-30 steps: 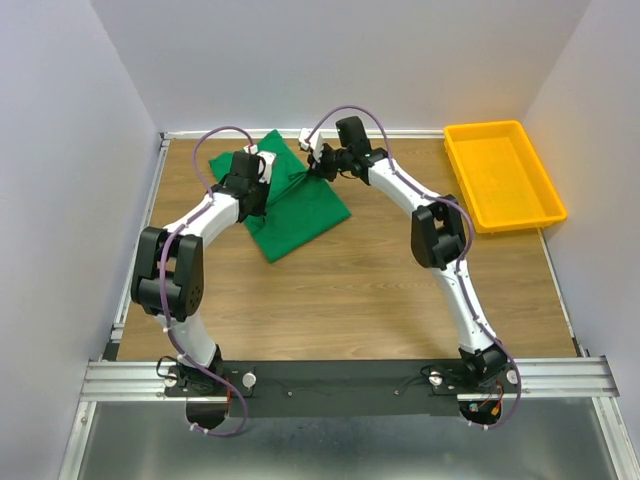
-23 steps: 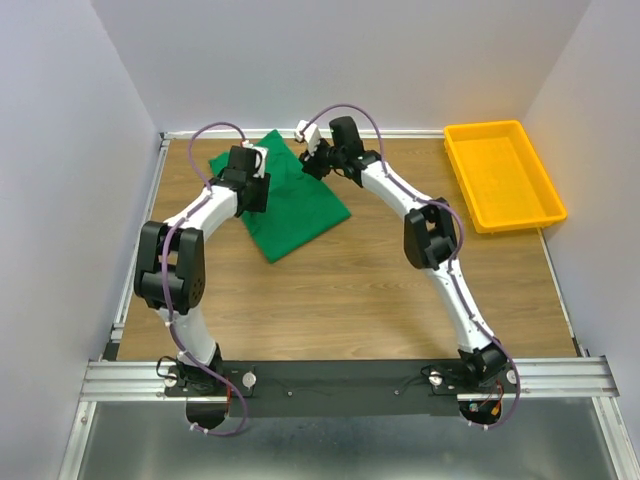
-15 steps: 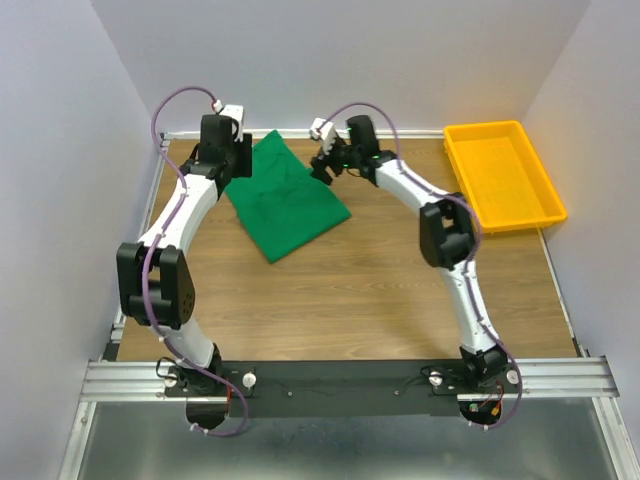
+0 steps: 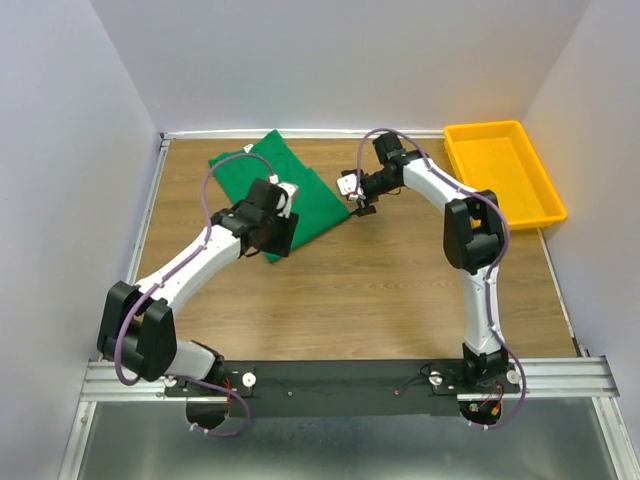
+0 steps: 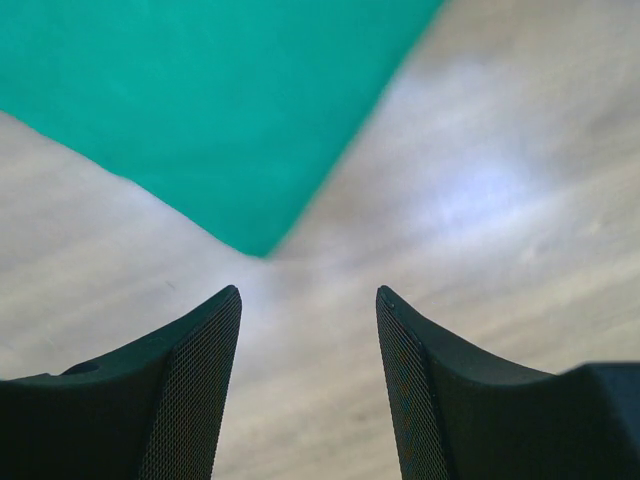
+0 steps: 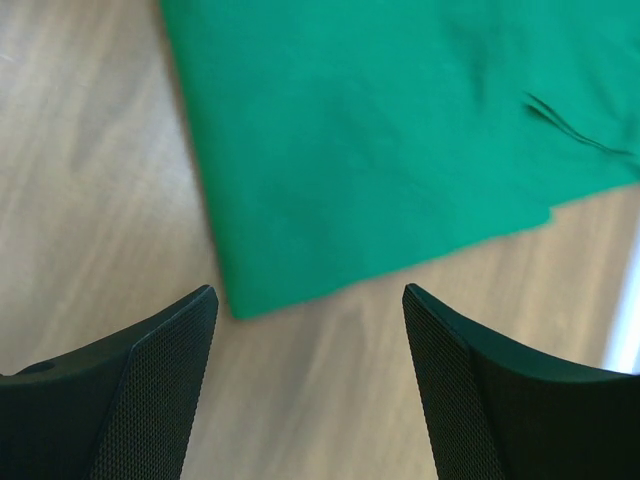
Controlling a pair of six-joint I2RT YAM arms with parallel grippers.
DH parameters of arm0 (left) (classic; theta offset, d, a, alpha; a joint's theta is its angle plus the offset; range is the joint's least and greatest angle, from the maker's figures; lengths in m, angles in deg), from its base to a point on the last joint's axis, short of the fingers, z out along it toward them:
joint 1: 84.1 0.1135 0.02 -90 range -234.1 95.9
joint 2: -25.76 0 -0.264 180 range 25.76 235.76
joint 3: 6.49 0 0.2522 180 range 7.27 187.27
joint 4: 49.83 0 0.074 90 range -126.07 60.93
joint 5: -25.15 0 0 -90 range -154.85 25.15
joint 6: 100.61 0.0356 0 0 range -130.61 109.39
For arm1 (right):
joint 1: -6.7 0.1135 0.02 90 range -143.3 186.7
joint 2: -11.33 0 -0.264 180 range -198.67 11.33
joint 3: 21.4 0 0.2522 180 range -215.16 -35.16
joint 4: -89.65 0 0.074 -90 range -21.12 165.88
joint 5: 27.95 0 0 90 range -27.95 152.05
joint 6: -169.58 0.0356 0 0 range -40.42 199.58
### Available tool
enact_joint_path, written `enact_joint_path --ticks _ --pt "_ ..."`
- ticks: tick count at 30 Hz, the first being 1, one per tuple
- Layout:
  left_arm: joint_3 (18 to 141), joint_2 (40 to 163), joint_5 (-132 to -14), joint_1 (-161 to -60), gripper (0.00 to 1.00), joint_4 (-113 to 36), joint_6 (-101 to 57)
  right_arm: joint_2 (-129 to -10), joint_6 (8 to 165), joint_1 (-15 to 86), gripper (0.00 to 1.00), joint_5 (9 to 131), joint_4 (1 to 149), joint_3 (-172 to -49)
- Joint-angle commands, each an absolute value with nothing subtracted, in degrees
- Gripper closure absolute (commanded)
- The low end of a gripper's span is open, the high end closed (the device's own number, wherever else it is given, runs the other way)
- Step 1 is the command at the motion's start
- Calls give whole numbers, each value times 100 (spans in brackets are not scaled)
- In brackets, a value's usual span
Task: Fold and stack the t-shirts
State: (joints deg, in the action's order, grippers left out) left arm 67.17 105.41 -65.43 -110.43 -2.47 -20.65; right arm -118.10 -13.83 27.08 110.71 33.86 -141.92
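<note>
T-shirt (image 4: 312, 195), green and roughly folded, lies flat toward the far left of the table (image 4: 350, 290). The left gripper (image 5: 308, 293) hangs part open and the right gripper (image 6: 310, 290) wide open, both empty, each poised at a corner of the cloth. A pinch could close on bare wood, or catch only the top layer and drag the fold apart. From above, the near corner shows just beside the left gripper. The cloth is probably several layers thick, though the blurred wrist views don't settle it.
</note>
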Motion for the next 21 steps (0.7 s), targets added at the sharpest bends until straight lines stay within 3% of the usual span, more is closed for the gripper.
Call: enact_joint_path --ticks 1,7,13,21 --pt "7089 10686 -5155 -11722 36 522 -2467 -11928 -1702 2622 18 11108 2798 -14406" --pt "7431 11607 -4597 -12294 34 1006 -2695 -11383 -2123 2533 17 11372 2772 -13449" --pt "7512 12330 -3919 -12216 36 709 -2748 -11356 -1887 2604 17 11513 2781 -13394" --pt "7626 12876 -3962 -12128 41 155 -2414 -11374 -1763 2779 18 11619 2798 -13473"
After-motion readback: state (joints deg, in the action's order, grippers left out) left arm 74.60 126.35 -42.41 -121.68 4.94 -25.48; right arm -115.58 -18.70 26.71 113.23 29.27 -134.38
